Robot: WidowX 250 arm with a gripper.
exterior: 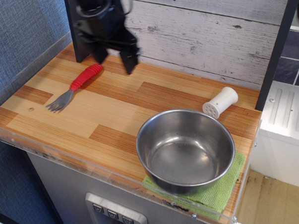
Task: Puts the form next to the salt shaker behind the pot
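The fork [75, 86] with a red ribbed handle and grey tines lies on the wooden counter at the left. The white salt shaker [220, 102] lies on its side at the back right, behind the large steel bowl [185, 150]. My black gripper [114, 58] hangs open and empty above the back left of the counter, just right of and above the fork's handle end, not touching it.
The bowl stands on a green cloth [220, 192] at the front right corner. A dark post [79, 30] rises at the back left and another [278, 47] at the right. A plank wall [200, 30] closes the back.
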